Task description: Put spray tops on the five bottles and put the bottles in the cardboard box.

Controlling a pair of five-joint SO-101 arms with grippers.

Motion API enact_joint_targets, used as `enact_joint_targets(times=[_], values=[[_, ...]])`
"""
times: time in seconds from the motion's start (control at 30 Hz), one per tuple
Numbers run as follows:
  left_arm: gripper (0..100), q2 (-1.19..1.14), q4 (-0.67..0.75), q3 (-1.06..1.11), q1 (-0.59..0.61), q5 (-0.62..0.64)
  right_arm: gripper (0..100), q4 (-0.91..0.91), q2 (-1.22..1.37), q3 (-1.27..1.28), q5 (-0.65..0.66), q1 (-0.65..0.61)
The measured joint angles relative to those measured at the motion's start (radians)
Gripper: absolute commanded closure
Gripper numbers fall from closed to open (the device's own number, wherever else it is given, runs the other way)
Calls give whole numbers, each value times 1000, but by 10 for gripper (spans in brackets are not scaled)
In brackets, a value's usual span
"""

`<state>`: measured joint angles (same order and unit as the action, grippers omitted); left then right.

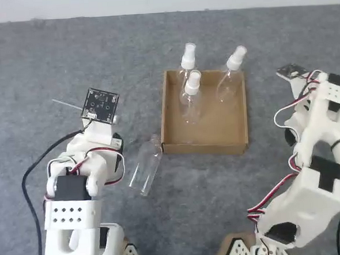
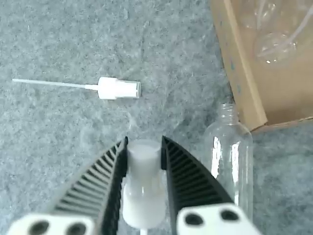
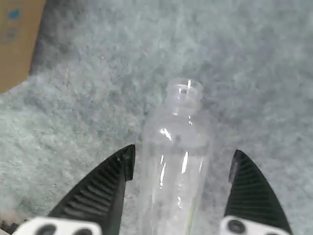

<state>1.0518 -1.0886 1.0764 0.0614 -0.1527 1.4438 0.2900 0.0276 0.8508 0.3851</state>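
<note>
Low in the left wrist view, the left gripper has its jaws pinching a spray top, probably to carry it to a neck. Just right of it a bare bottle lies on the carpet, mouth toward the box corner, handy for capping. Low in the right wrist view, the right gripper has its jaws spread either side of another uncapped bottle, apparently without touching it. Further up, a loose top waits at mid-left, and three capped bottles already sit in the box at the high view's centre
</note>
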Motion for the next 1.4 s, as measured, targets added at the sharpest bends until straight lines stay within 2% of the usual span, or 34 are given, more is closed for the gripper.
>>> enact_joint_targets(times=[0.17,0.43,0.53,0.73,0.93,1.03,1.13,1.33,1.4], values=[[988,0,9,0,0,0,768,-2,55,0,2,-5],[988,0,12,0,0,0,980,-20,107,0,2,-6],[988,0,12,0,0,0,989,-15,94,0,2,-6],[988,0,12,0,0,0,993,68,-112,0,-5,-6],[988,40,12,-12,0,0,993,138,-420,2,-115,-38],[988,124,6,-63,0,0,993,172,-577,28,-173,-144],[988,219,-51,-150,0,0,993,183,-740,101,-253,-304],[988,298,-213,-405,0,5,993,144,-1010,258,-456,-727],[988,293,-245,-494,0,40,993,95,-1039,315,-534,-867]])
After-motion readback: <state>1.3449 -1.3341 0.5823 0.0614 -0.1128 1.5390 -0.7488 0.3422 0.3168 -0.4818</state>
